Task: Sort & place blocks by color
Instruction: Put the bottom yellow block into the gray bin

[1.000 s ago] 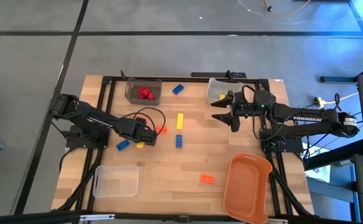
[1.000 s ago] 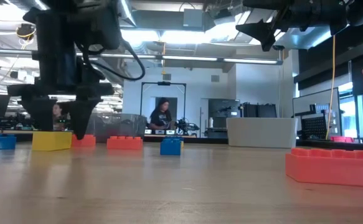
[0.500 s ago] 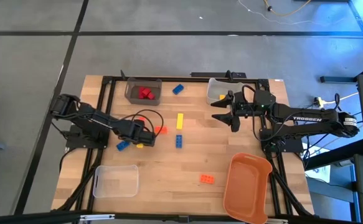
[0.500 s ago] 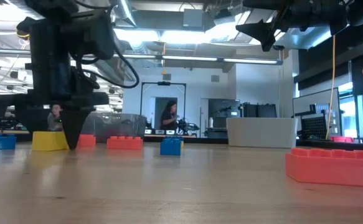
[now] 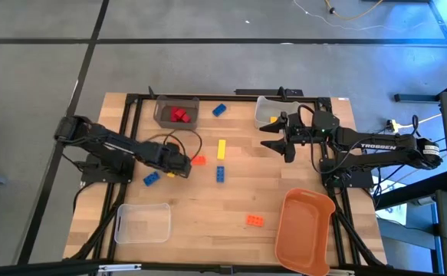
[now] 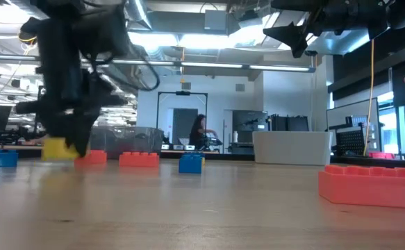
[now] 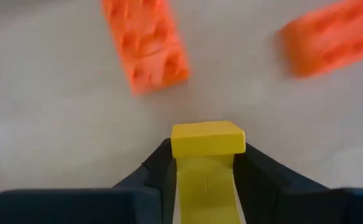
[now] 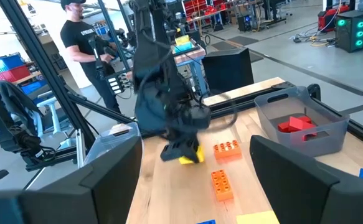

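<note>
Yellow block (image 7: 207,140) is clamped between the left gripper's (image 5: 179,165) fingers, just off the wood beside the two orange blocks (image 7: 145,43). Lift it straight, staying clear of them; the right gripper (image 5: 278,138) waits spread wide near the clear bin (image 5: 265,110).

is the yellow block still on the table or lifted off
Lifted. The left gripper is shut on the yellow block, and the low view shows it clear of the table.
</note>
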Motion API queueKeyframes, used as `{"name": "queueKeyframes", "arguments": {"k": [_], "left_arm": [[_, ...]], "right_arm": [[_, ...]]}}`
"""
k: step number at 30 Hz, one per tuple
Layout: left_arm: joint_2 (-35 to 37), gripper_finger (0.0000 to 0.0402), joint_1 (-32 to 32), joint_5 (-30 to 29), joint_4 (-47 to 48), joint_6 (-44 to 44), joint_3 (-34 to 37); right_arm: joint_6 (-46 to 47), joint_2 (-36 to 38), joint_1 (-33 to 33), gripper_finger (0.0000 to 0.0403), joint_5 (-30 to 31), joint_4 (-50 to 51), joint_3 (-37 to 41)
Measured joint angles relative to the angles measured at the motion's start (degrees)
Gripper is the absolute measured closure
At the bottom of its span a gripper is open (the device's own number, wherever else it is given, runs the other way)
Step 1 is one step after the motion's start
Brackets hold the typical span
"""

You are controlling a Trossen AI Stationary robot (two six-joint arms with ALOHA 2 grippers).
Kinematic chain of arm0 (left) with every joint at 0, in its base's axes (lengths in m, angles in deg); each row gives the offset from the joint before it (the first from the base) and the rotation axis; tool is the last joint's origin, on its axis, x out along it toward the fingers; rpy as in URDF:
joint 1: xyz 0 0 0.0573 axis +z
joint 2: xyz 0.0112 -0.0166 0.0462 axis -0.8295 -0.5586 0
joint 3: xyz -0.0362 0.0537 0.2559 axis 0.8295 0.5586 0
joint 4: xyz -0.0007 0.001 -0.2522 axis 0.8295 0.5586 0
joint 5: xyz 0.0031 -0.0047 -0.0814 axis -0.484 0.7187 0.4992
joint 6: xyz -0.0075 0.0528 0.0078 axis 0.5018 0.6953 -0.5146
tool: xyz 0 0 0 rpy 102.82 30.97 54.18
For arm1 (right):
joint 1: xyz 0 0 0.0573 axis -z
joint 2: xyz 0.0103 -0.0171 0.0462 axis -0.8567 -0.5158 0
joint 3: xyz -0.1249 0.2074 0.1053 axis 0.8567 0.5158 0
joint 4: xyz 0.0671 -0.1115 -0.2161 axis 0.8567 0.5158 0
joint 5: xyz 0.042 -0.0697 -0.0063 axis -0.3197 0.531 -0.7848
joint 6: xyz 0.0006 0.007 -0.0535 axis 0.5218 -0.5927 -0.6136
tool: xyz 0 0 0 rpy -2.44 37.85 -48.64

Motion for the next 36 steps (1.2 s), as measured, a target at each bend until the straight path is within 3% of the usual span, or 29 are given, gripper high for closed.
{"name": "queueKeyframes", "arguments": {"k": [7, 13, 17, 21, 25, 33, 36], "left_arm": [[18.5, 0.0286, 3.5, 1.5, -6.3, 17.3, 0.0], [30.4, 0.0286, 10.6, 2.0, -30.9, 40.7, -0.2], [31.7, 0.0286, 16.1, 8.7, -47.8, 55.0, -0.3], [30.3, 0.0286, 21.1, 13.8, -56.6, 57.0, -0.3], [28.5, 0.0286, 22.1, 18.1, -57.6, 55.7, -0.1], [26.4, 0.0286, 21.1, 19.7, -58.2, 54.0, -0.2], [23.7, 0.0286, 20.2, 19.5, -62.4, 53.9, -0.5]], "right_arm": [[4.3, 0.0, 0.0, 0.0102, -0.1, 0.0, 0.0], [5.8, 0.0, 0.0, 0.0102, -0.1, -2.0, 0.0], [5.8, 0.0, 0.0, 0.0102, -0.1, -6.1, 0.0], [5.8, 0.0, 0.0, 0.0102, -0.1, -8.9, 0.0], [6.0, 0.0, 0.0, 0.0102, -0.2, -8.8, 0.0], [7.9, 0.0, 0.0, 0.0102, -0.1, -7.8, 0.0], [10.4, -1.7, 0.0, 0.0102, 1.2, -5.3, -0.1]]}}
